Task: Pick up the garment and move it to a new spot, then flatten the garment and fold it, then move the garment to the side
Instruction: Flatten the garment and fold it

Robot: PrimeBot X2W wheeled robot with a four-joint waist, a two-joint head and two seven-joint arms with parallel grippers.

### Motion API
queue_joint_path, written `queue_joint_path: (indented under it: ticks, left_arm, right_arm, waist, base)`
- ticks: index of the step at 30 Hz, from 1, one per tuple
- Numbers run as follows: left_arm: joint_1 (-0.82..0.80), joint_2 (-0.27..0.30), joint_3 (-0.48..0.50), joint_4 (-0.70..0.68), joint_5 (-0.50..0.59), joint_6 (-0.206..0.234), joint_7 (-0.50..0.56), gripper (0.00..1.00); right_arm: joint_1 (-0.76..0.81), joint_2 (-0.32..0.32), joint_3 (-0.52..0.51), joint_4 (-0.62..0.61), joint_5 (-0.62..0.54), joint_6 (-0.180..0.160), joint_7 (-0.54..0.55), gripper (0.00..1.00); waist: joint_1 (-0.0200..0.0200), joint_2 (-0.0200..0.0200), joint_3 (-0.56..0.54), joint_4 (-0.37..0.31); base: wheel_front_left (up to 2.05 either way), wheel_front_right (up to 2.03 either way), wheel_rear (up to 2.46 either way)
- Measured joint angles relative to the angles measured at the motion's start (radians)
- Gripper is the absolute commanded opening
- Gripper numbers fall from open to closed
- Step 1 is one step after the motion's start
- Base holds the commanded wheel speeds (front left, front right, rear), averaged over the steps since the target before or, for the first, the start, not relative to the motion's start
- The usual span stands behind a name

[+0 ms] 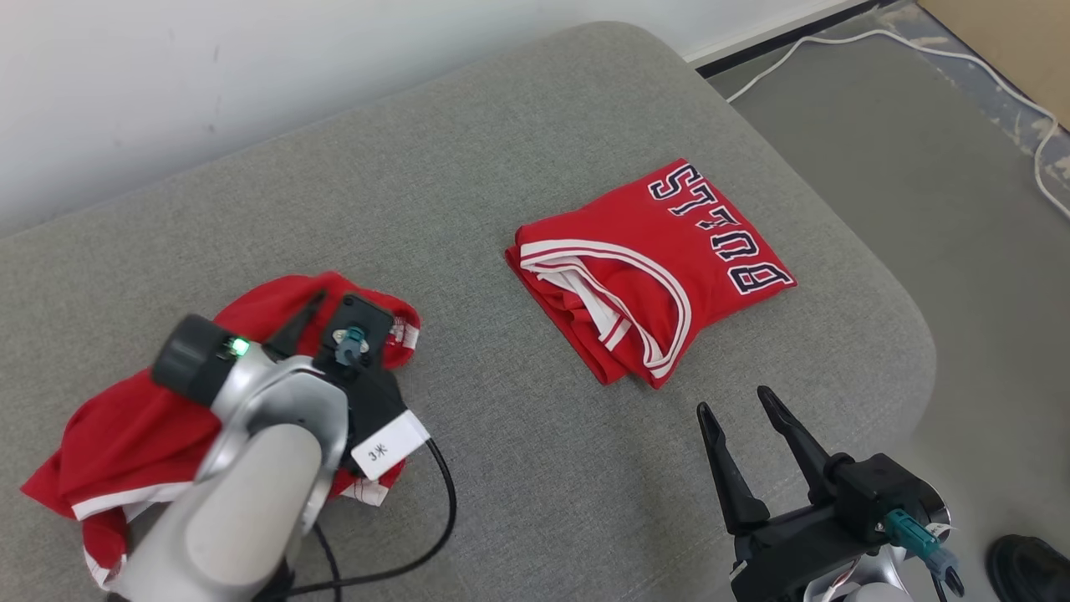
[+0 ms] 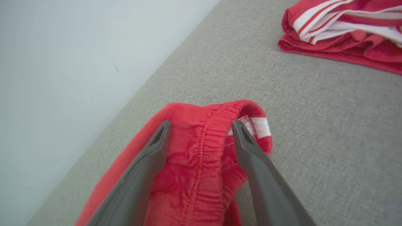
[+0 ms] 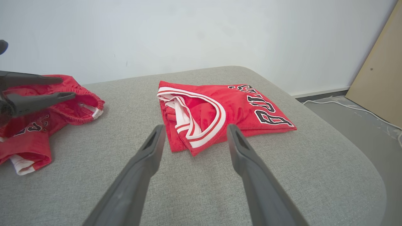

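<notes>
A crumpled red garment [image 1: 125,435] with white trim lies at the left of the grey cushion [image 1: 543,502]. My left gripper [image 1: 326,309] hangs over its far end, open, and the left wrist view shows its fingers [image 2: 201,124] standing either side of the garment's gathered elastic waistband [image 2: 194,163] without closing on it. In the right wrist view that gripper [image 3: 67,87] reaches in from the left above the same cloth [image 3: 31,138]. My right gripper [image 1: 734,401] stays open and empty at the lower right, pointing [image 3: 194,127] toward a folded red jersey [image 1: 652,267].
The folded jersey [image 3: 220,110] with dark lettering rests at the cushion's middle right. The cushion drops off at its rounded right edge to a grey floor with a white cable [image 1: 961,58] and a dark shoe [image 1: 1032,568]. A white wall runs behind; a wooden panel [image 3: 380,78] leans there.
</notes>
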Motion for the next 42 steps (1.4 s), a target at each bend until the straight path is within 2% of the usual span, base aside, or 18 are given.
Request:
queue_joint_path:
  ticks: [5, 6, 7, 8, 9, 10, 18, 23, 28, 31, 37, 40, 41, 42]
  left_arm:
    - [-0.010, 0.013, -0.001, 0.019, 0.011, 0.003, 0.014, 1.00]
    - [-0.010, 0.012, -0.002, 0.020, 0.011, 0.003, 0.014, 0.89]
    - [-0.009, 0.007, -0.004, 0.020, 0.010, 0.003, 0.014, 0.49]
    - [-0.009, 0.000, -0.005, 0.020, 0.009, 0.003, 0.014, 0.42]
    - [-0.009, -0.009, -0.006, 0.019, 0.007, 0.003, 0.013, 0.27]
    - [-0.009, -0.015, -0.006, 0.018, 0.007, 0.003, 0.013, 0.00]
    - [-0.012, -0.051, 0.017, 0.000, -0.033, 0.002, -0.014, 0.00]
    - [-0.077, -0.088, 0.022, -0.027, -0.072, -0.034, -0.055, 0.00]
    - [-0.162, -0.149, 0.001, -0.142, -0.073, -0.060, -0.115, 0.00]
    - [-0.203, -0.158, 0.007, -0.225, -0.078, -0.059, -0.150, 0.00]
    - [-0.214, -0.142, 0.093, -0.333, -0.117, -0.027, -0.160, 0.00]
    - [-0.158, -0.080, 0.142, -0.336, -0.129, -0.013, -0.140, 0.00]
    - [-0.158, -0.080, 0.142, -0.336, -0.129, -0.013, -0.140, 0.00]
    - [-0.082, -0.024, 0.171, -0.326, -0.137, -0.006, -0.124, 0.00]
  right_arm:
    - [0.000, 0.000, 0.000, 0.005, 0.000, 0.000, -0.007, 1.00]
    - [0.000, 0.000, 0.000, 0.005, 0.000, 0.000, -0.007, 1.00]
    - [0.000, 0.001, -0.001, 0.005, 0.000, 0.000, -0.007, 1.00]
    - [0.001, 0.000, -0.003, 0.005, 0.001, 0.000, -0.009, 1.00]
    - [0.000, 0.000, -0.004, 0.005, 0.002, 0.000, -0.009, 1.00]
    - [-0.001, 0.001, -0.003, 0.008, 0.002, 0.000, -0.011, 1.00]
    - [-0.011, 0.002, 0.003, 0.018, 0.002, 0.000, -0.016, 1.00]
    - [-0.019, 0.004, 0.004, 0.029, 0.003, 0.000, -0.016, 1.00]
    - [-0.019, 0.004, 0.003, 0.038, 0.003, 0.000, -0.017, 1.00]
    - [-0.017, 0.003, 0.001, 0.042, 0.003, 0.000, -0.017, 1.00]
    - [0.004, -0.012, -0.015, 0.037, 0.004, -0.001, -0.025, 1.00]
    - [0.024, -0.024, -0.022, 0.032, 0.006, -0.002, -0.025, 1.00]
    - [0.024, -0.024, -0.022, 0.032, 0.006, -0.002, -0.025, 1.00]
    - [0.026, -0.026, -0.023, 0.028, 0.006, -0.002, -0.026, 1.00]
  waist:
    - [0.0000, 0.0000, 0.002, 0.003]
    - [0.0000, 0.0000, 0.003, 0.004]
    - [0.0000, 0.0000, 0.003, 0.006]
    - [0.0000, 0.0000, 0.004, 0.008]
    - [0.0000, 0.0000, 0.004, 0.011]
    - [0.0000, 0.0000, 0.005, 0.013]
    - [0.0000, 0.0000, 0.006, 0.024]
    - [0.0000, 0.0001, 0.002, 0.028]
    - [-0.0001, 0.0000, -0.013, 0.036]
    - [-0.0001, 0.0000, -0.023, 0.044]
    - [-0.0001, 0.0000, -0.041, 0.075]
    - [-0.0002, 0.0000, -0.045, 0.100]
    - [-0.0002, 0.0000, -0.045, 0.100]
    - [-0.0001, 0.0000, -0.046, 0.119]
  base:
    - [0.00, 0.00, 0.00]
    - [0.00, 0.00, 0.00]
    - [0.00, 0.00, 0.00]
    - [0.00, 0.00, 0.00]
    - [0.00, 0.00, 0.00]
    - [0.00, 0.00, 0.00]
    - [0.00, 0.00, 0.00]
    - [0.00, 0.00, 0.00]
    - [0.00, 0.00, 0.00]
    - [0.00, 0.00, 0.00]
    - [0.00, 0.00, 0.00]
    - [0.00, 0.00, 0.00]
    - [0.00, 0.00, 0.00]
    - [0.00, 0.00, 0.00]
